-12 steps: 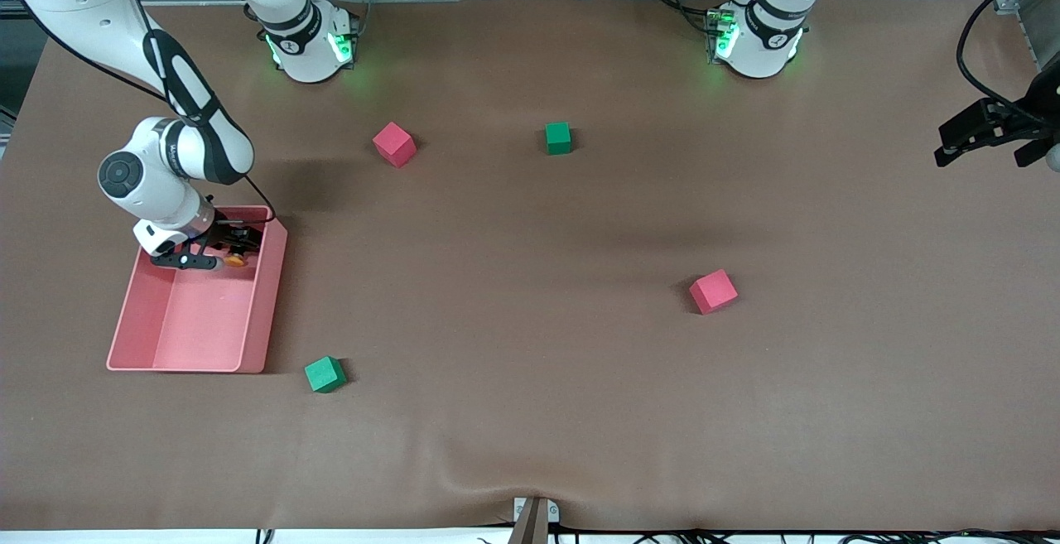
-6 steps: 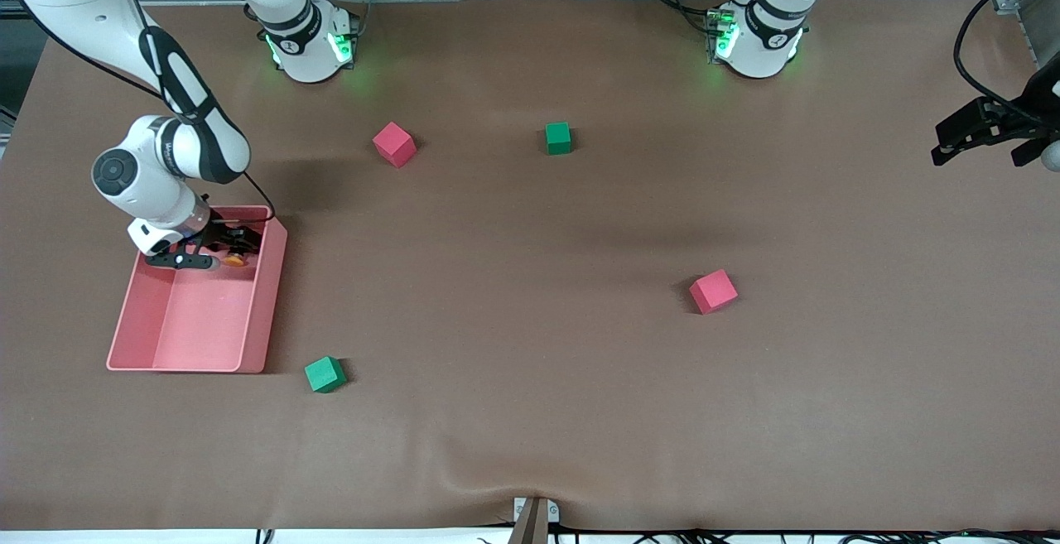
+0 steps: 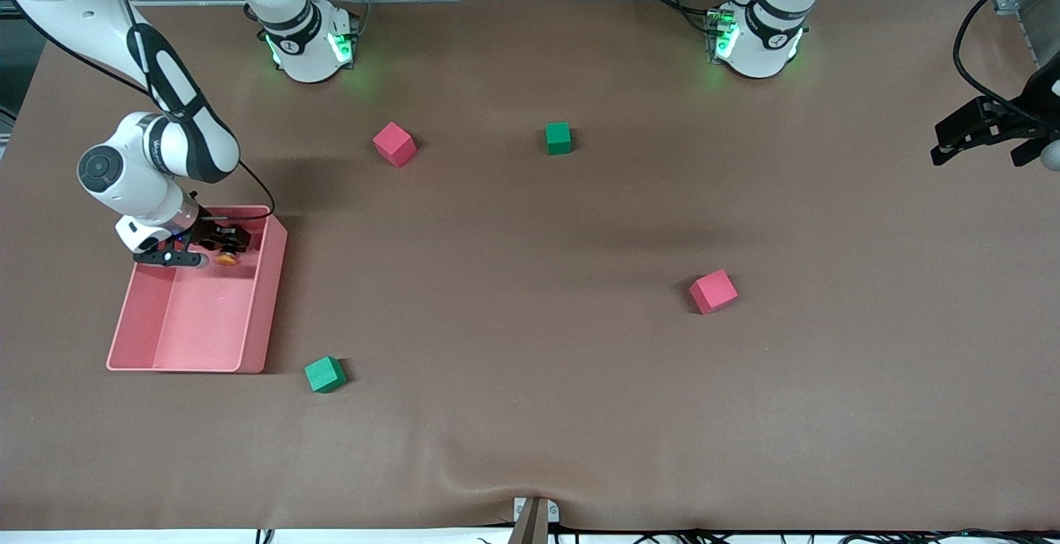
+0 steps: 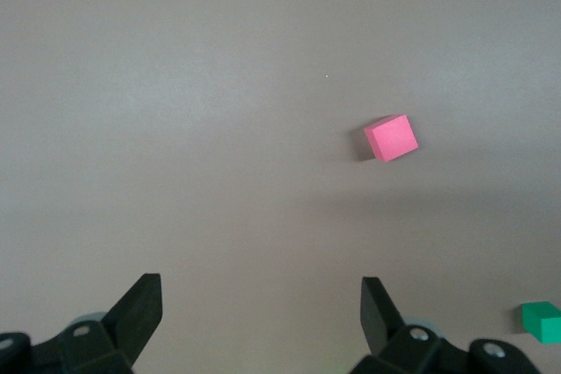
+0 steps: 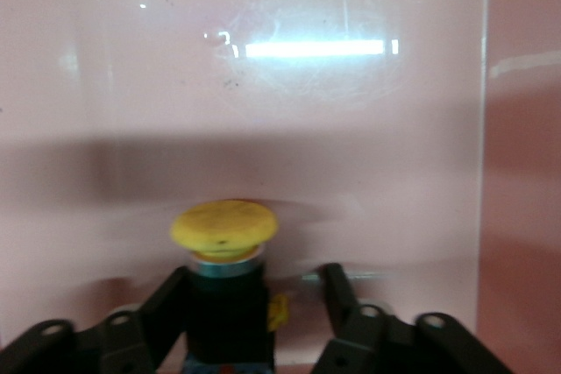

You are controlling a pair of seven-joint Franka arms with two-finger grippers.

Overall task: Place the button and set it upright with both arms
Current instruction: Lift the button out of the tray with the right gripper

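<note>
The button (image 3: 226, 259), an orange-yellow cap on a short black body, lies in the pink bin (image 3: 263, 312) at the end nearest the robots' bases. My right gripper (image 3: 217, 247) reaches down into the bin around it. In the right wrist view the button (image 5: 224, 227) sits between the jaws of the right gripper (image 5: 255, 279). One finger (image 5: 172, 297) touches the black body, and the other finger (image 5: 337, 291) stands off with a gap. My left gripper (image 3: 981, 156) hangs open over the left arm's end of the table, its jaws wide apart and holding nothing (image 4: 261, 304).
Two pink cubes (image 3: 394, 144) (image 3: 713, 291) and two green cubes (image 3: 558, 137) (image 3: 325, 374) lie scattered on the brown mat. The left wrist view shows a pink cube (image 4: 391, 138) and a green cube (image 4: 539, 320). The bin's walls (image 5: 517, 172) close in beside the right gripper.
The right gripper has narrowed its jaws around the button and shifted slightly toward the right arm's end of the table, the button with it. The left arm has barely moved.
</note>
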